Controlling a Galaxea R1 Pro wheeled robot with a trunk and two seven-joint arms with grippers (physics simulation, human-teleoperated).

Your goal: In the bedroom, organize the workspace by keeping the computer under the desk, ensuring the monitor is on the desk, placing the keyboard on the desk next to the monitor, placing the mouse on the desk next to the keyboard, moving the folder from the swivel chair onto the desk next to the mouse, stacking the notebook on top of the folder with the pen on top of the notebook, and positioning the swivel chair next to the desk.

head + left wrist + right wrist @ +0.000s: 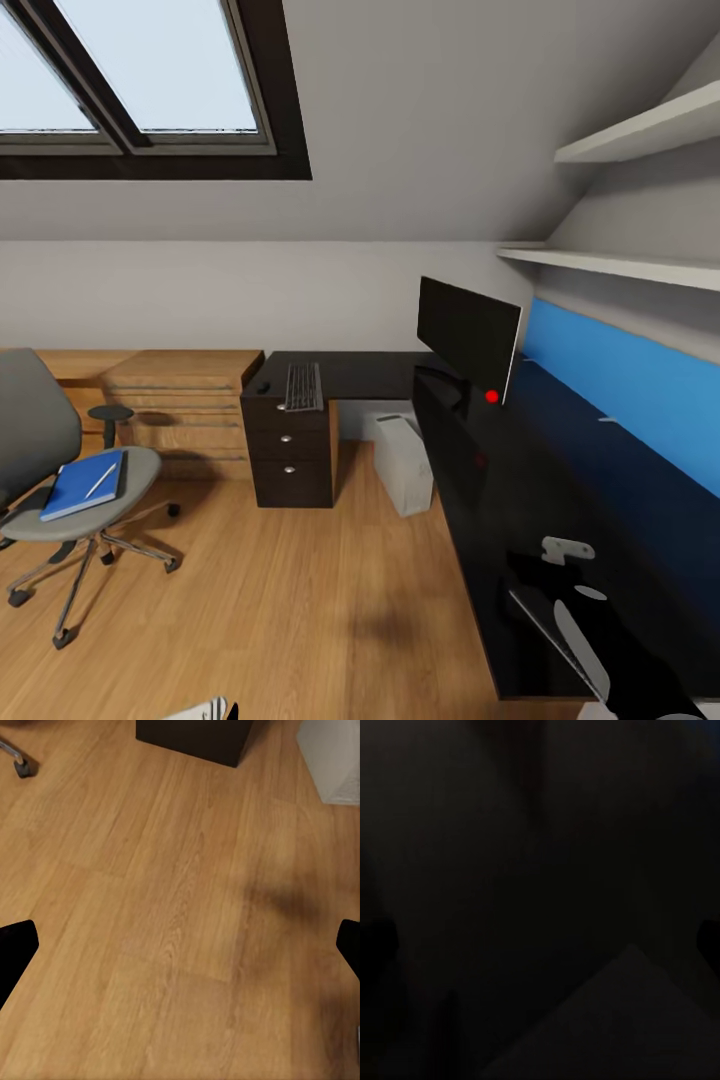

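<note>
- Head view: the folder point(84, 486) lies flat on the swivel chair point(60, 470) seat, well apart from the bench point(375, 372), long axis running toward the bench; a thin white pen point(101, 481) rests along it; the keyboard point(303, 386) lies lengthwise toward the wall beside the monitor point(468, 338); the computer point(404, 462) stands under the bench.
- Left wrist view: the left gripper point(180, 945) hangs over wood floor point(165, 915), fingers point(15, 945) apart, holding nothing.
- Right wrist view: too dark; the right fingers' state cannot be told.

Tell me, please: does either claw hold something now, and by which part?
The left claw holds nothing: its fingers stand wide apart over bare wood floor. For the right claw it cannot be told; the right wrist view is almost black.
</note>
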